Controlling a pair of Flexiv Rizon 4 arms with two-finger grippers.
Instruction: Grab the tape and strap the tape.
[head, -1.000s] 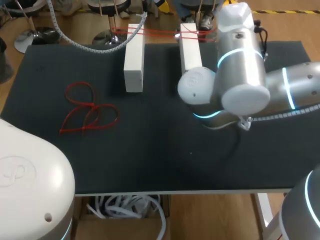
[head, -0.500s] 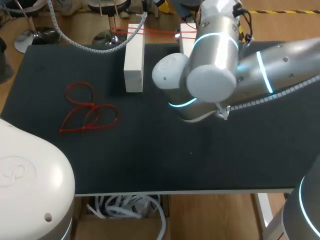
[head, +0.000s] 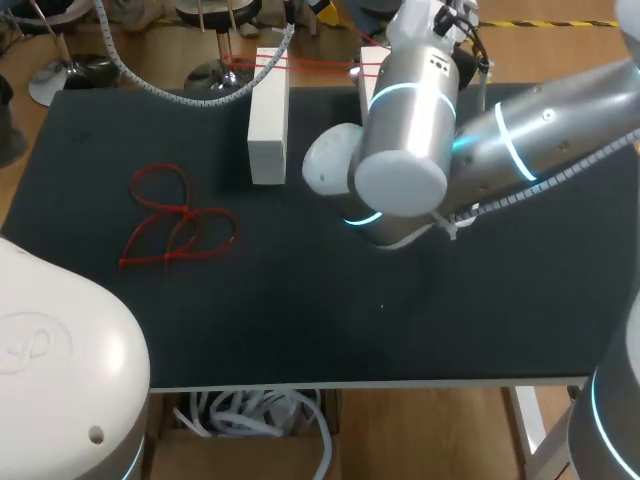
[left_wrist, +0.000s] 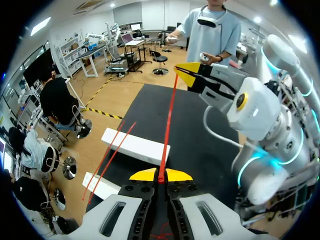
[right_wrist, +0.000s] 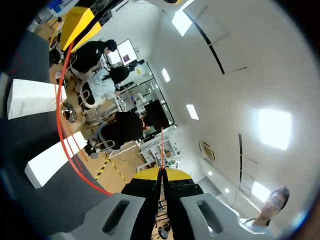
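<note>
Two yellow-tipped grippers are shown sharing one thin red plastic strap (left_wrist: 167, 125). Nearest in the left wrist view, the left gripper (left_wrist: 160, 176) is pressed together on one end. From there the strap is drawn straight ahead to the right gripper (left_wrist: 197, 75), by which the other end is pinched above the black worktop (left_wrist: 145, 110). In the right wrist view a short tail is seen poking past the closed tips, and the rest is bowed in a long curve.

A tangle of loose red straps (head: 180, 225) lies toward the worktop's left edge. Farther off, at the far edge, two white rectangular blocks (head: 268, 115) are set side by side, with two more red strands (head: 290, 63) stretched across them.

The strap is judged to be light, springy and slick. It is likely to bow rather than fold and to slide through a weak pinch, so it is best gripped firmly close to each end.

In the head view both grippers are hidden or cut off, and one block is mostly covered by the silver right arm (head: 410, 150). Any buckle on the strap cannot be made out.
</note>
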